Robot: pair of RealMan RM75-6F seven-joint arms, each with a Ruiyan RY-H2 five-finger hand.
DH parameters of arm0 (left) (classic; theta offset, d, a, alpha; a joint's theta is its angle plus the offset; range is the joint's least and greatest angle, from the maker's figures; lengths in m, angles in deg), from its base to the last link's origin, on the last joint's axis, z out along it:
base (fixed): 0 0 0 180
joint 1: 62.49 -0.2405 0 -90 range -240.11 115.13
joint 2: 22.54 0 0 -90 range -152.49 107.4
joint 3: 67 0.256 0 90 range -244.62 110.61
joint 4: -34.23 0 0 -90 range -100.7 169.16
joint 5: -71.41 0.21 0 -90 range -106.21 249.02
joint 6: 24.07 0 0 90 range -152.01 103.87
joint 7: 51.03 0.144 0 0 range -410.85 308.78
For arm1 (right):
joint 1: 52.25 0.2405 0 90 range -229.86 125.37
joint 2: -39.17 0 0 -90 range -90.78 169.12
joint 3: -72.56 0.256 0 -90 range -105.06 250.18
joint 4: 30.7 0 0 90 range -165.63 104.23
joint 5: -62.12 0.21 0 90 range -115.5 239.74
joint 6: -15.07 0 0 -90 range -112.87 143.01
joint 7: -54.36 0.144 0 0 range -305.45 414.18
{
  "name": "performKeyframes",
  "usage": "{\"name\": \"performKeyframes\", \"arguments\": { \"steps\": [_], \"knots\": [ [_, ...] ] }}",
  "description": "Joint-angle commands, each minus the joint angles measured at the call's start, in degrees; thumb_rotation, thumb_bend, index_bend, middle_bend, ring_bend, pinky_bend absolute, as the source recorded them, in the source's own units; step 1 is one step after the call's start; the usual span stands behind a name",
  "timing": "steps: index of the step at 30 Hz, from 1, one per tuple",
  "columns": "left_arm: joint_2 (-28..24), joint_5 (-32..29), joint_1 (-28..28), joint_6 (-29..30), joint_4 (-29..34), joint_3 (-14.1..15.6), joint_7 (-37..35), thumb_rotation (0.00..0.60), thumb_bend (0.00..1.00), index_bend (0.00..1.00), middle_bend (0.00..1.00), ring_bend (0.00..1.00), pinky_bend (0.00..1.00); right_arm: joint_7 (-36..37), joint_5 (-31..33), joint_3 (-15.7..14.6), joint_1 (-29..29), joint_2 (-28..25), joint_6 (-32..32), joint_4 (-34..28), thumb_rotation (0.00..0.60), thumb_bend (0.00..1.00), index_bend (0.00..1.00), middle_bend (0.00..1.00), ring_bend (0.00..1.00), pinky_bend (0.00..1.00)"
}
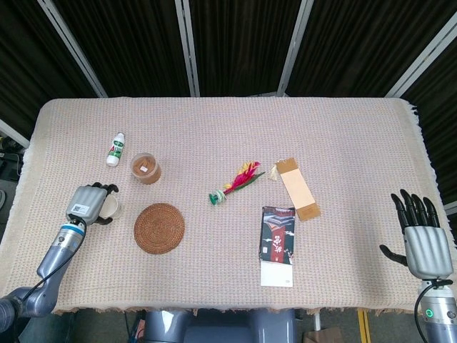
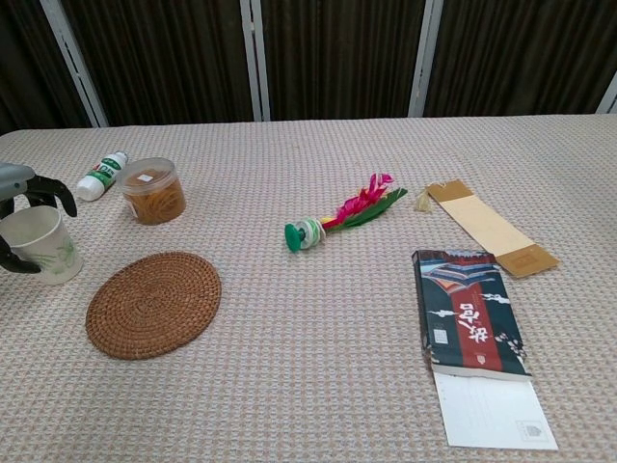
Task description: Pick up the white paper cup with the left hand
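The white paper cup (image 1: 112, 209) (image 2: 40, 247), printed with green leaves, stands upright near the table's left edge. My left hand (image 1: 88, 201) (image 2: 17, 181) has come in from the left and wraps around it: in the chest view one finger curls over the cup's far right side and the thumb hooks its near left side. The cup's base rests on the cloth. My right hand (image 1: 426, 243) hangs off the table's right edge, fingers spread and holding nothing; only the head view shows it.
Just right of the cup lie a round woven coaster (image 1: 159, 228) (image 2: 152, 304), a brown lidded jar (image 1: 146, 168) (image 2: 152, 190) and a small white bottle (image 1: 116, 149) (image 2: 101, 176). A flower toy (image 1: 235, 183), a tan card (image 1: 298, 189) and a book (image 1: 278, 235) sit mid-right.
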Motion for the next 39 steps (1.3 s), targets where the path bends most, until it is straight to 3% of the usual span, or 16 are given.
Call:
{"name": "performKeyframes", "arguments": {
  "steps": [1,6,12,20,32,39],
  "knots": [
    [-0.6,0.8,-0.2,1.0,0.3,0.1,-0.9,0.6,0.14,0.33,0.43,0.32,0.45,0.1,0.1,0.0,0.0,0.0,0.1,0.0,0.6,0.0,0.0,0.0,0.0,0.0],
    [-2.7,2.6,-0.8,3.3,3.4,-0.2,-3.0,0.6,0.14,0.34,0.43,0.32,0.45,0.5,0.2,0.1,0.1,-0.2,0.2,-0.1,0.6,0.0,0.0,0.0,0.0,0.0],
    [-6.7,6.3,-1.1,6.4,11.7,-0.7,-5.1,0.6,0.12,0.34,0.43,0.32,0.45,1.0,0.3,0.1,0.2,-0.3,0.4,-0.2,0.6,0.0,0.0,0.0,0.0,0.0],
    [-6.7,5.9,1.7,3.3,20.3,-0.2,-0.7,0.6,0.12,0.34,0.43,0.32,0.45,1.3,0.4,0.0,0.3,-0.5,0.6,-0.3,0.6,0.0,0.0,0.0,0.0,0.0],
    [-0.5,-4.2,5.8,1.0,19.8,0.6,10.8,0.6,0.12,0.35,0.43,0.32,0.45,2.6,1.9,0.5,0.2,-0.9,0.9,0.6,0.6,0.0,0.0,0.0,0.0,0.0],
    [0.4,-6.5,6.7,1.0,20.1,1.0,11.6,0.6,0.09,0.34,0.41,0.3,0.44,2.6,1.9,0.4,0.2,-1.0,0.9,0.6,0.6,0.0,0.0,0.0,0.0,0.0]
  ]
}}
